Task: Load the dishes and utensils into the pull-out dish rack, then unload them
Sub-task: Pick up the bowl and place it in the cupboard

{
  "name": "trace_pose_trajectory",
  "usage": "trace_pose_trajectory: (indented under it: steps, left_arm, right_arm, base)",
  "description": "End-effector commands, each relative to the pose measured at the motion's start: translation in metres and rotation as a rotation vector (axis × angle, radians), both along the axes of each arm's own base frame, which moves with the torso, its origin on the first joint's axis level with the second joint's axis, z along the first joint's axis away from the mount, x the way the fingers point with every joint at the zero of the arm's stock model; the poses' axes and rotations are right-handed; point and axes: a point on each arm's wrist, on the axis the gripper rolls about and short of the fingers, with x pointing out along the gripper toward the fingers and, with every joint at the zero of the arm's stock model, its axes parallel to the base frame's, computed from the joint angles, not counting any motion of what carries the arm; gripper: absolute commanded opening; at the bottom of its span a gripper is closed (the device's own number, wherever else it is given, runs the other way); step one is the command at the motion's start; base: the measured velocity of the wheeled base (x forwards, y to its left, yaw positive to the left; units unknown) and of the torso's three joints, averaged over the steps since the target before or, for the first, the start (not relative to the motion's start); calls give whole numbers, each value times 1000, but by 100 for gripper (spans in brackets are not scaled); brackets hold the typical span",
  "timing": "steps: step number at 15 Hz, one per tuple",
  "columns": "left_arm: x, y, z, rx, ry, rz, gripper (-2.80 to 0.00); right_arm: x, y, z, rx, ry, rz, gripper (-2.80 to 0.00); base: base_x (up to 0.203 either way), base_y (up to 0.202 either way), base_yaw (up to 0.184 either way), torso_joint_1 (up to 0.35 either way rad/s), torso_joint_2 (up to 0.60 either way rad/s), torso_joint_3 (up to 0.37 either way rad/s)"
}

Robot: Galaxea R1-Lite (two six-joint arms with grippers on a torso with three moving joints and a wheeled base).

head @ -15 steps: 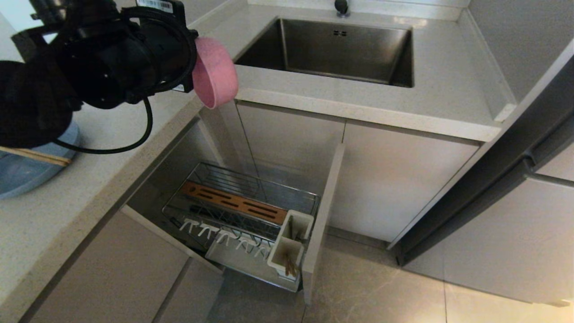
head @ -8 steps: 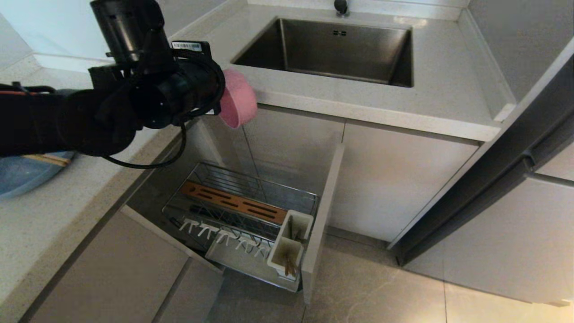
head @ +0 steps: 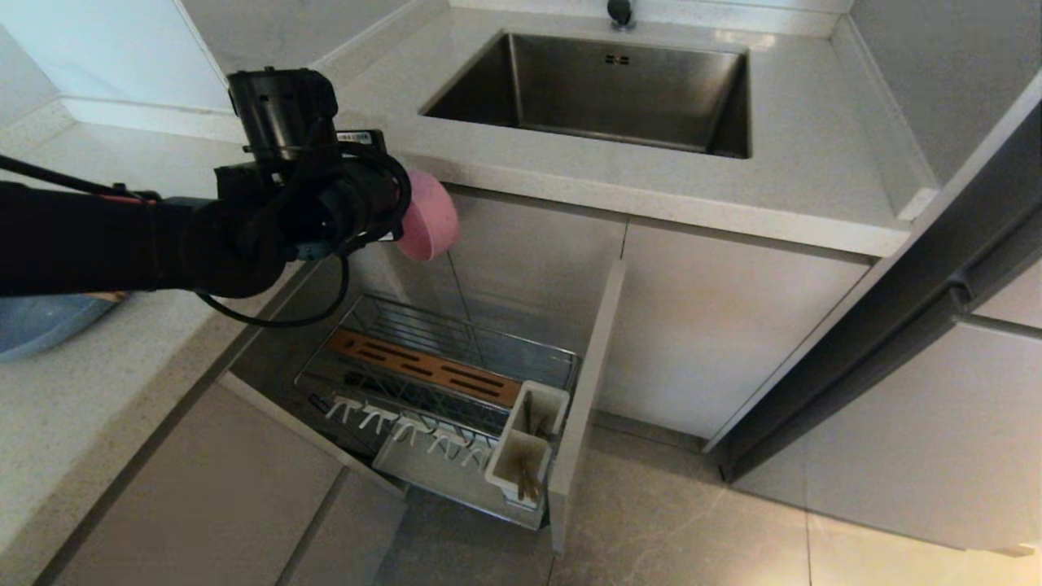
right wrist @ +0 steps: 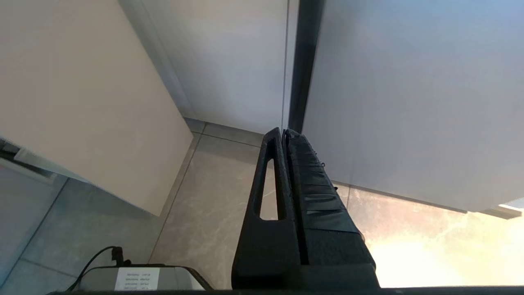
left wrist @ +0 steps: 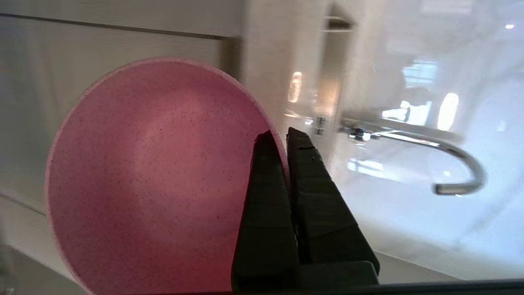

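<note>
Left hand, fingers closed on the rim of the pink bowl, one finger inside the rim and one outside. In the head view the left hand is held out in front of the counter edge, above the open cabinet; the pink bowl is carried on edge, tilted, clear of the counter and well above the pull-out dish rack. The rack is drawn out below, with its wooden slotted strip towards the back, white prongs along the front, and two white utensil cups beside the beige front panel; thin wooden sticks stand in the nearer cup. The pale-blue plate lies on the counter at far left, partly hidden by the arm. The steel sink is set into the counter beyond. Right hand, closed on nothing, hangs over the tiled floor beside the cabinet fronts.
</note>
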Motion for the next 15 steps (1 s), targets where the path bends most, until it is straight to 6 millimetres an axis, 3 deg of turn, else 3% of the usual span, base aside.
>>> trace_pose_trajectory:
  steps: [1, 7, 15]
  left_arm:
    - [12, 1, -16, 2, 33, 17, -280]
    - [31, -1, -61, -12, 154, 35, -280]
    - [46, 15, -97, -79, 237, 91, -280]
  right_arm:
    - [0, 0, 0, 0, -1, 0, -280]
    - [0, 0, 0, 0, -1, 0, -280]
    - [0, 0, 0, 0, -1, 0, -280]
  base:
    - [0, 0, 0, 0, 0, 0]
    - [0, 0, 0, 0, 0, 0]
    - [0, 0, 0, 0, 0, 0]
